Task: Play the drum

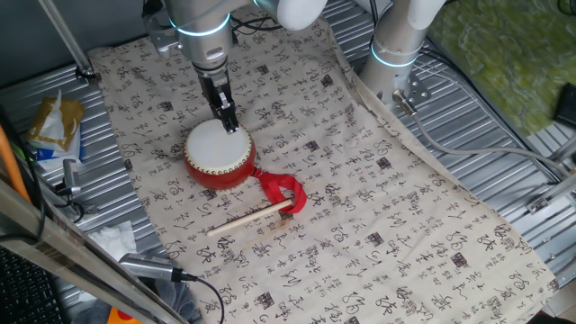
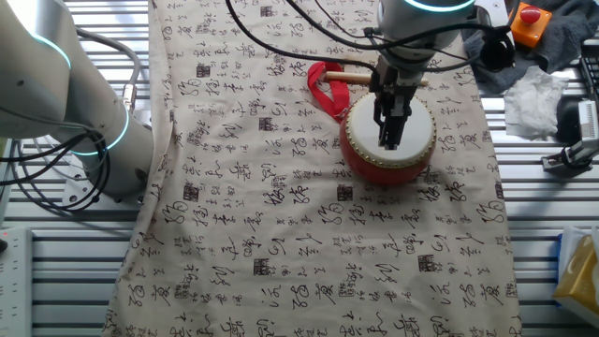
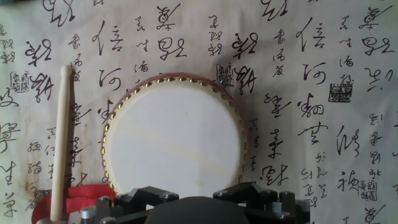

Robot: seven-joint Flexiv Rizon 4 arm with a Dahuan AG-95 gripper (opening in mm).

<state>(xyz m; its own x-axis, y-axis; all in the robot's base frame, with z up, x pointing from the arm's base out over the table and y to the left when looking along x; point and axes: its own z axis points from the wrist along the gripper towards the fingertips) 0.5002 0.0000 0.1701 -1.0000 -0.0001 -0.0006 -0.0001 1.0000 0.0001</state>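
The drum (image 1: 219,151) is squat, with a red barrel, a white skin and a studded rim, and it sits on the calligraphy-print cloth. It also shows in the other fixed view (image 2: 418,131) and sits in the middle of the hand view (image 3: 174,137). My gripper (image 1: 229,124) points straight down over the far edge of the skin, its fingers together and holding nothing, with the tips at or just above the skin. It also shows in the other fixed view (image 2: 390,140) and at the bottom of the hand view (image 3: 193,210). A red ribbon loop (image 1: 283,191) trails from the drum.
A thin pale wooden stick (image 1: 250,218) lies loose on the cloth beside the ribbon, and it shows at the left of the hand view (image 3: 62,143). A second robot arm base (image 1: 396,49) stands at the cloth's edge. Cables, tissue and packets lie on the metal table round the cloth.
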